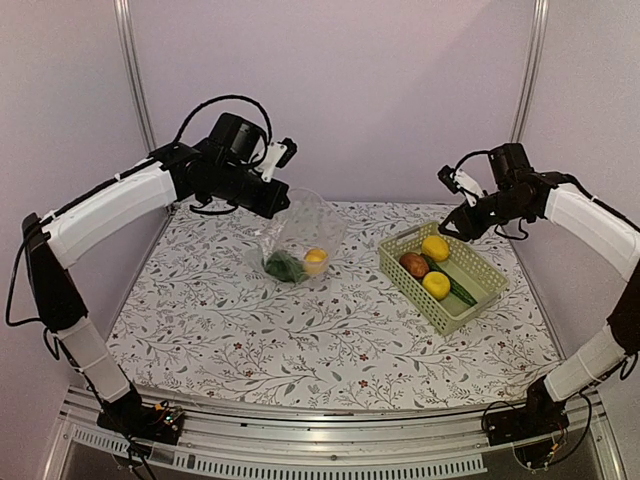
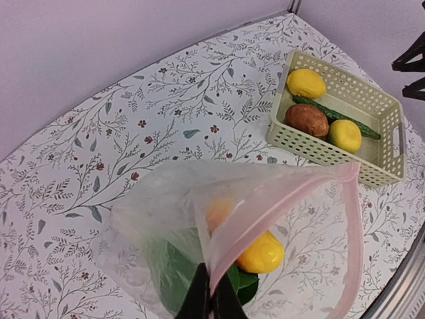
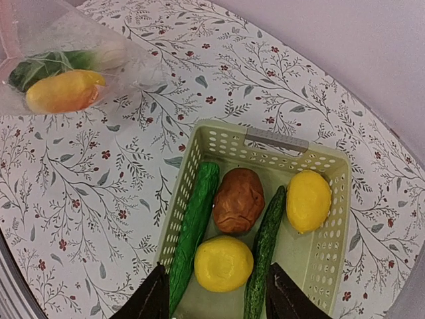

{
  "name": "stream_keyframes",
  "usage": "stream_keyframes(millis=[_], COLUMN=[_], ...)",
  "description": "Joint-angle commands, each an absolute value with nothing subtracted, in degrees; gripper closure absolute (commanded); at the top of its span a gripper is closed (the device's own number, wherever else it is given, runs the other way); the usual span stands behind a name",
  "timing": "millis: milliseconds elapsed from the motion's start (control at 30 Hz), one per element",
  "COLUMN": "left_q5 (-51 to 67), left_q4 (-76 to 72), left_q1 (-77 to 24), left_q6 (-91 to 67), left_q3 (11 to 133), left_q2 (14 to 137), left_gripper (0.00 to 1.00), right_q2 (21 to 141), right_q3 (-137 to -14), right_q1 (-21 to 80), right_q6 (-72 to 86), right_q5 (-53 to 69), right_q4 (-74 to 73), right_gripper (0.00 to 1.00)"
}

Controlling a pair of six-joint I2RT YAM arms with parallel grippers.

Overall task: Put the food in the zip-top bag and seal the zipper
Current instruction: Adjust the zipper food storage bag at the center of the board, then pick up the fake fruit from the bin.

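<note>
Floral bench [image 1: 250, 330], zip-top bag [image 1: 300, 235] held up at far middle with left claw [image 2: 211, 299] clamped on its edge by the pink zipper [image 2: 289, 196], basket [image 3: 277, 141] near far right edge under right claw [image 3: 216, 300] with fingers apart, leafy green [image 2: 172, 272] and yellow fruit [image 2: 262, 254] bagged, remaining food [image 3: 239, 199] in basket.

A laboratory test cell is being indicated by plain pale lilac wall panels [image 1: 330, 90], silver aluminium corner posts [image 1: 134, 70] and a ribbed metal base rail [image 1: 330, 425].
</note>
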State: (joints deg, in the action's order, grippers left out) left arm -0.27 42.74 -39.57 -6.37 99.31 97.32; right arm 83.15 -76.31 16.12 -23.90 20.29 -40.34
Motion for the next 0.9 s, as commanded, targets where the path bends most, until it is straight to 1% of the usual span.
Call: stream_keyframes(millis=[0, 100, 233, 333, 400, 567, 700, 800, 867], left_q5=[0.2, 1.0, 2.1, 2.1, 2.8, 2.8, 3.7, 2.5, 2.1], left_q4=[37.8, 36.3, 32.8, 27.5, 24.5, 21.5, 20.3, 18.7, 18.8], left_q1=[-38.9, -38.8, -38.9, -38.6, -38.5, -38.3, -37.8, -37.9, -37.8], left_q6=[-4.5, -3.9, -3.9, -4.8, -5.1, -6.3, -7.9, -7.7, -7.5], left_q3=[93.5, 91.0, 88.0, 83.1, 80.4, 78.0, 76.2, 73.2, 73.3], left_q2=[95.0, 94.7, 92.5, 89.4, 87.6, 86.1, 85.1, 84.0, 84.6], left_gripper=[1.0, 1.0, 1.0, 1.0, 1.0, 1.0, 1.0, 1.0, 1.0], right_q2=[87.4, 92.0, 98.6, 103.0, 104.3, 101.0, 96.5, 95.2, 94.2], right_q3=[-75.3, -75.9, -79.8, -83.2, -83.2, -78.4, -74.1, -73.5, -72.5], right_q1=[14.4, 14.3, 14.2, 14.1, 14.2, 14.2, 14.2, 14.2, 14.2], right_q6=[-20.0, -19.5, -18.1, -18.7, -19.5, -20.4, -22.4, -23.8, -25.0], right_q5=[15.4, 13.4, 12.9, 16.3, 18.4, 18.6, 18.6, 18.8, 17.8], right_q4=[-38.0, -38.1, -39.4, -43.2, -45.2, -46.5, -45.1, -45.6, -44.4], right_gripper=[0.51, 0.5, 0.48, 0.45, 0.43, 0.39, 0.39, 0.39, 0.39])
